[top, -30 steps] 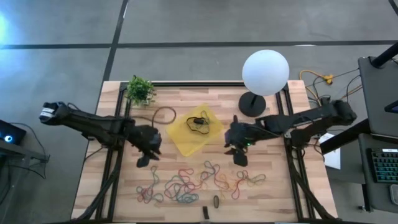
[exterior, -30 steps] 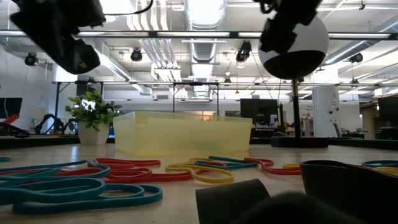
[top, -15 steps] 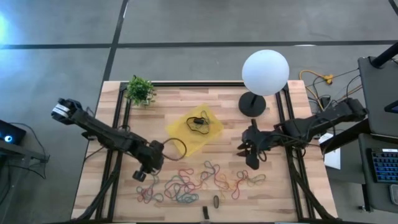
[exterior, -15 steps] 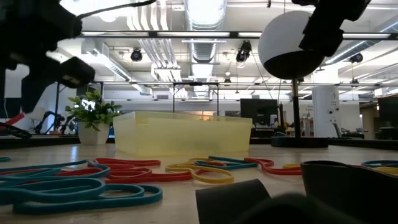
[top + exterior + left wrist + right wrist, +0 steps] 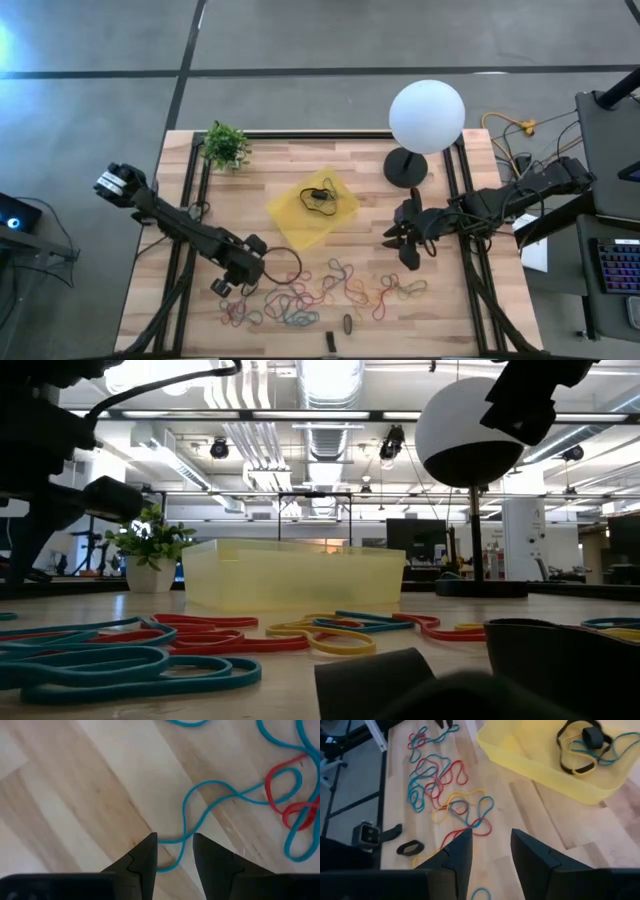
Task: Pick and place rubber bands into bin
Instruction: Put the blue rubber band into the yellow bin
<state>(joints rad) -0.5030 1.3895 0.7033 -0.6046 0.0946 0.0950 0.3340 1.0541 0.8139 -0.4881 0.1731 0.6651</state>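
1. Your left gripper (image 5: 175, 851) hangs low over the near-left part of the pale wooden surface (image 5: 190, 315), fingers partly open and empty, and a thin blue rubber band (image 5: 210, 805) lies in loops on the wood below them.
2. Your right gripper (image 5: 490, 847) waits above the surface, fingers parted and empty, the loose coloured rubber bands (image 5: 320, 292) ahead of it.
3. The shallow translucent yellow plastic bin (image 5: 290, 225) sits mid-surface, already holding a few bands.

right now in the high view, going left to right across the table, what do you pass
potted plant → left hand → yellow bin → right hand → white lamp globe
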